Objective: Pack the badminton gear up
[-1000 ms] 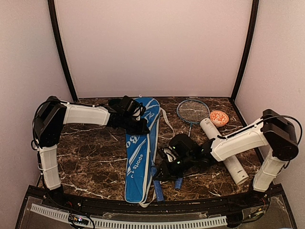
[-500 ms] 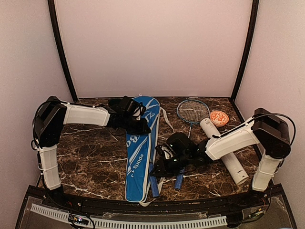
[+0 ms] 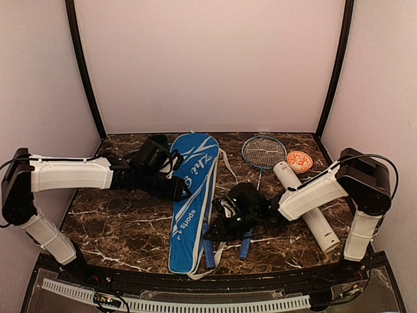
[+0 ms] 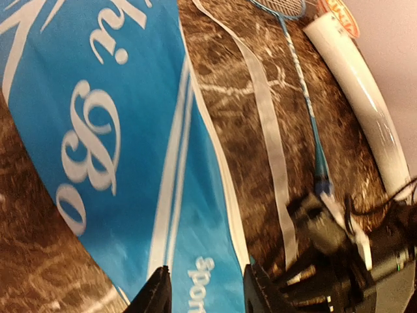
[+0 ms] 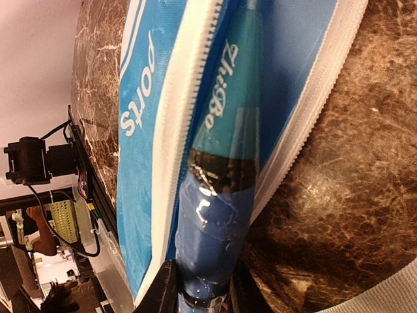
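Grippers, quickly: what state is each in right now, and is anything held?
Left gripper: open, holding nothing, fingers apart over the blue racket bag.
Right gripper: closed on the blue racket handle, which lies in the bag's open zipper.

Bare surface (image 3: 124,222) lay open at lower left; the racket bag (image 3: 189,215), white tube (image 3: 322,228) and loose racket (image 3: 262,153) crowded centre and right.

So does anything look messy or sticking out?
Yes. One racket handle pokes out of the unzipped blue bag, pinched by the right gripper. The other racket lies outside on the table, beside the white tube.
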`<action>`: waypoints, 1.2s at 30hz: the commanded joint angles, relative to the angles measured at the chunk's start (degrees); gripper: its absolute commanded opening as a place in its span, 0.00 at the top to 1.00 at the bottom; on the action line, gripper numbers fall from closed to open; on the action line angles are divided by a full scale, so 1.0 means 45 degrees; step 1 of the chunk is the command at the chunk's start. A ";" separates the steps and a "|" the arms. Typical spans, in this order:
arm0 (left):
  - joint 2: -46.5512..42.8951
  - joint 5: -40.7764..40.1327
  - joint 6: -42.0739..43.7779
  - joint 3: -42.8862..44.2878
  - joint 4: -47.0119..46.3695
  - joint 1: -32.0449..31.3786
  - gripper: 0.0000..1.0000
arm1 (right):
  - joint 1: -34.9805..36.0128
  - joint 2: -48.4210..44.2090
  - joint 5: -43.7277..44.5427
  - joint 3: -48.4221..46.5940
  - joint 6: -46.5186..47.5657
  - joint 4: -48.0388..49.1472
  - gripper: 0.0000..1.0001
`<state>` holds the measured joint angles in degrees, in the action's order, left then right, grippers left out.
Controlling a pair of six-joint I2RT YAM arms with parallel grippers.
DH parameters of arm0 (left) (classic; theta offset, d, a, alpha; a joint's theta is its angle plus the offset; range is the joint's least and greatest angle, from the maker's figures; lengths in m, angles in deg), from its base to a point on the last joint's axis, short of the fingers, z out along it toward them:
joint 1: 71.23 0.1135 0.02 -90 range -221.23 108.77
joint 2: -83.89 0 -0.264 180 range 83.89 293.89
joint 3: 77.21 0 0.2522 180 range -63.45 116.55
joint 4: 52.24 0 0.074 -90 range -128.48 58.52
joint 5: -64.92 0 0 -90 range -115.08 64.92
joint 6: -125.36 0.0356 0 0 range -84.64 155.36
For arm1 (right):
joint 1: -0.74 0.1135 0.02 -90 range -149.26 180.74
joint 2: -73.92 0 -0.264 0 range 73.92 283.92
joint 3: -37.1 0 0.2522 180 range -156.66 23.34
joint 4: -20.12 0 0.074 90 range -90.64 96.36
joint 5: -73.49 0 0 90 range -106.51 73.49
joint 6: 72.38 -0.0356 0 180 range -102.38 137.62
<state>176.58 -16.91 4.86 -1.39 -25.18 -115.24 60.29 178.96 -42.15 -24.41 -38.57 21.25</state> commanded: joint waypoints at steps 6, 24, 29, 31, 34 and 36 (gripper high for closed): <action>-0.3141 -0.0789 -0.2191 -0.4205 0.0374 -0.3388 0.66 | 0.0008 -0.0055 -0.0335 0.0182 0.0214 0.1794 1.00; -0.0140 -0.0478 -0.1905 -0.2589 -0.0734 -0.4673 0.70 | 0.0087 -0.0045 -0.0510 0.0023 0.0199 0.1885 1.00; 0.0201 -0.0713 -0.1780 -0.2417 -0.0739 -0.4673 0.71 | 0.0087 -0.0042 -0.0538 -0.0004 0.0202 0.1873 1.00; 0.0386 -0.0989 -0.1801 -0.2291 -0.0431 -0.4671 0.73 | 0.0087 -0.0057 -0.0550 0.0013 0.0182 0.1893 1.00; 0.0515 -0.1261 -0.1876 -0.2191 0.0004 -0.4673 0.74 | 0.0087 -0.0076 -0.0579 0.0041 0.0180 0.1889 1.00; 0.0527 -0.1413 -0.1948 -0.2230 0.0171 -0.4673 0.75 | 0.0087 -0.0108 -0.0586 0.0049 0.0180 0.1884 1.00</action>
<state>178.92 -20.72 -3.95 -12.55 -27.61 -136.02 60.29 179.15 -43.62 -23.55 -40.14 24.25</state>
